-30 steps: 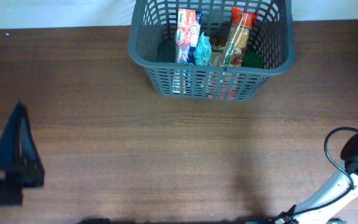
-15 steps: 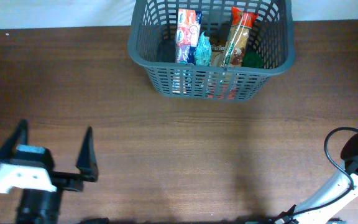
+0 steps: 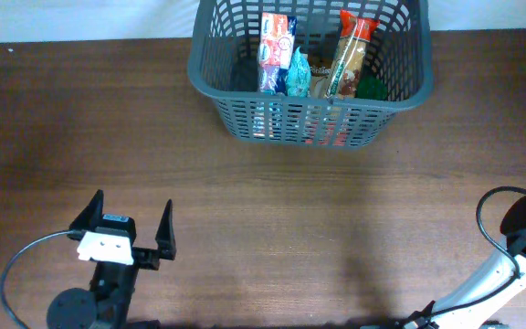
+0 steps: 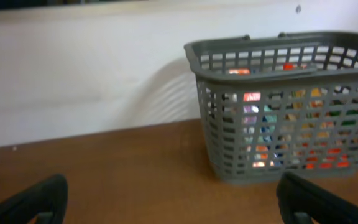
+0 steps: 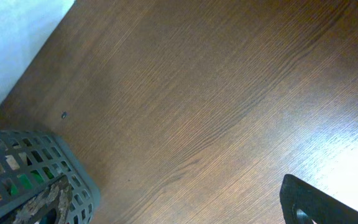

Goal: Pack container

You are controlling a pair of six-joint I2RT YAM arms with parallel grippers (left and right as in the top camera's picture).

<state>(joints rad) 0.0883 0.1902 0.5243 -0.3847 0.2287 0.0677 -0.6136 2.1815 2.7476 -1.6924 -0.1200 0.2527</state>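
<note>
Spotted the basket (image 3: 309,123) well ahead of the left gripper (image 3: 132,201) and off to its right, long side lying crosswise, packets (image 3: 278,55) standing inside. Saw those jaws spread wide, empty. Glimpsed the right gripper (image 5: 319,202), likewise released, holding nothing. Judged the left slightly nearer.

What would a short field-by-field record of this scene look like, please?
table: brown wood
basket: dark grey, upright, at the far edge
packets: several, standing or leaning inside the basket
left gripper: open, empty, near the front edge, apart from the basket
right gripper: open, over bare table; both fingers show
</note>
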